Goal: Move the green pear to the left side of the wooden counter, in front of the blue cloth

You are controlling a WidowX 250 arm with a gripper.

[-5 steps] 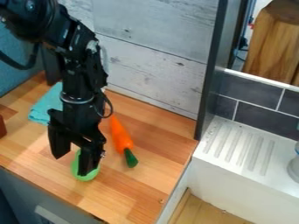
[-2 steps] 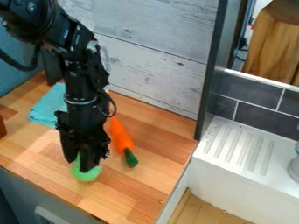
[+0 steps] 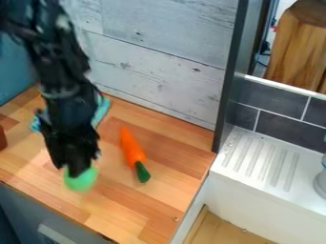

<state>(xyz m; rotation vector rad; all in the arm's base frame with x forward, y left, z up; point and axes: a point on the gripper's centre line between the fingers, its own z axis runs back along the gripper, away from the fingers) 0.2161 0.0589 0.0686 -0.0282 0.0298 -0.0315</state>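
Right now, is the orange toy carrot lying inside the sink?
No, the orange toy carrot lies on the wooden counter, to the left of the sink in the camera view.

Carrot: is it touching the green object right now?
Apart. The camera view plainly shows a strip of wooden counter between the carrot and the green object.

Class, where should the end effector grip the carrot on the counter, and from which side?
Probably around the middle of the carrot's orange body, from above, pinching across its narrow width: it lies lengthwise, long and slim, tapering away from its green end.
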